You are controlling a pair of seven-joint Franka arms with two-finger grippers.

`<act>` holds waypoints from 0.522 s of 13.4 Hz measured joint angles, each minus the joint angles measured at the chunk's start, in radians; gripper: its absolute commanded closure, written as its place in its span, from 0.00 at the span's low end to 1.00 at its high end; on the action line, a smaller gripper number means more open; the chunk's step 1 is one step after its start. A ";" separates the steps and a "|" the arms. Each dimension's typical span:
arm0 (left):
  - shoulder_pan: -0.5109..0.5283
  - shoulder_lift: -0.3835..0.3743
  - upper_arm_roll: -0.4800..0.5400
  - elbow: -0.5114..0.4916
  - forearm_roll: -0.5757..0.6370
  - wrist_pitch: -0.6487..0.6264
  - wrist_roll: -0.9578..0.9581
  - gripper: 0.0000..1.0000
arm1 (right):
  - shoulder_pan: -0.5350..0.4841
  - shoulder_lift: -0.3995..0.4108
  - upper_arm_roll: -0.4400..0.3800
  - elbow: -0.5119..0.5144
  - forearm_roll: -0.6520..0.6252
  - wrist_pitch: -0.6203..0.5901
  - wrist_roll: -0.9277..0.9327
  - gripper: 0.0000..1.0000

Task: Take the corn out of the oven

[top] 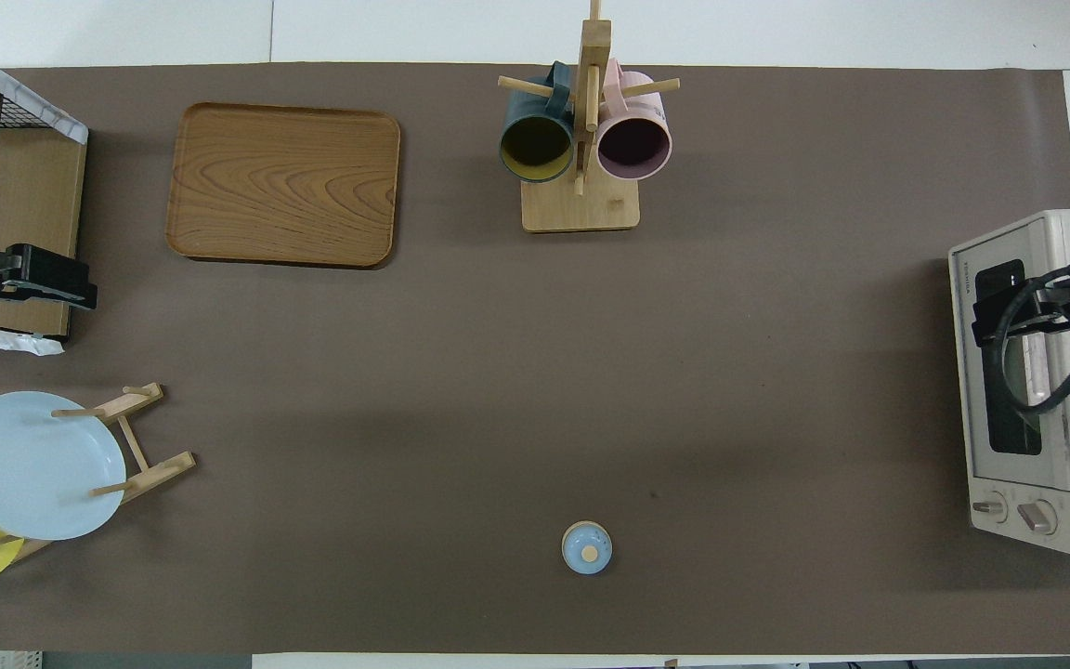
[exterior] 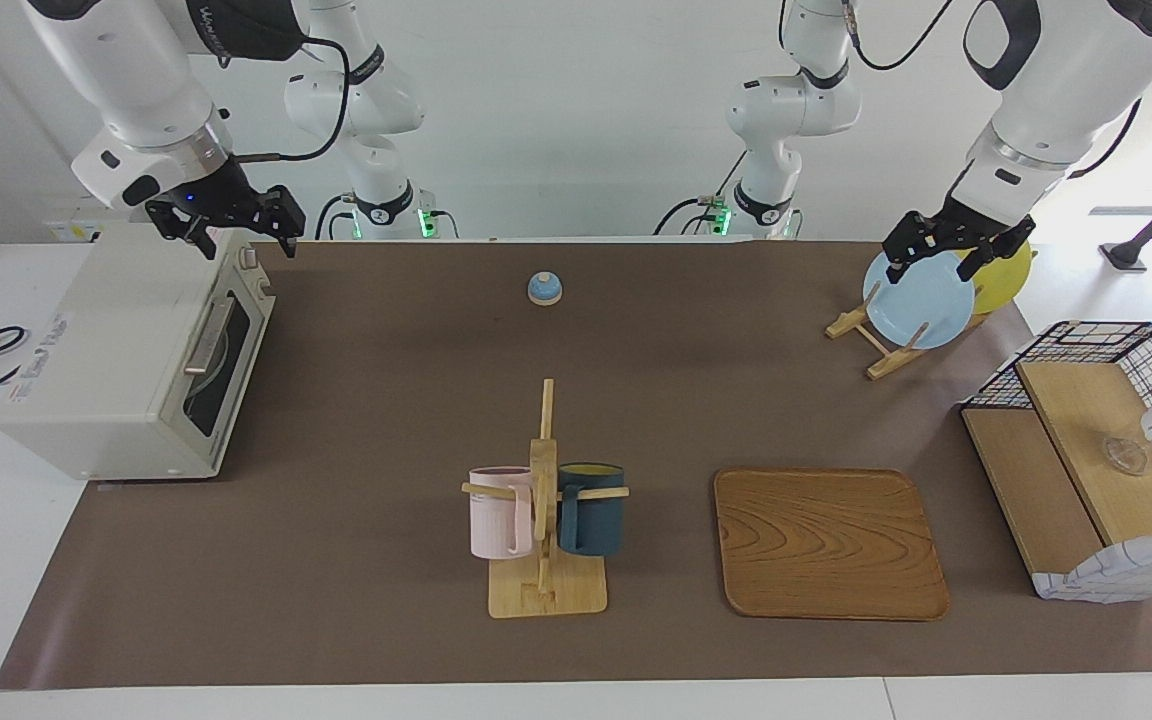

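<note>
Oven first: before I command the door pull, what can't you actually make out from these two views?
- Corn: not visible in either view; the closed dark glass door of the oven hides the inside.
- Right pincer: over the oven top in the facing view; the overhead view cuts it off at the edge.
- Left pincer: over the wooden shelves in the overhead view; not touching the blue plate.
- Wire basket: contents partly covered by the black left pincer in the overhead view.
</note>
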 measured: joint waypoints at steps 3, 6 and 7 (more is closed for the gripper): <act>0.000 0.000 0.000 0.000 0.000 0.000 0.000 0.00 | 0.000 0.000 0.000 0.000 0.000 0.000 0.000 0.00; 0.000 0.000 0.000 0.000 0.000 0.000 0.000 0.00 | -0.002 0.000 0.000 0.000 0.000 0.001 0.000 0.34; 0.000 0.000 0.000 0.000 0.000 0.000 0.000 0.00 | -0.004 0.000 -0.001 -0.002 0.000 0.006 -0.004 0.82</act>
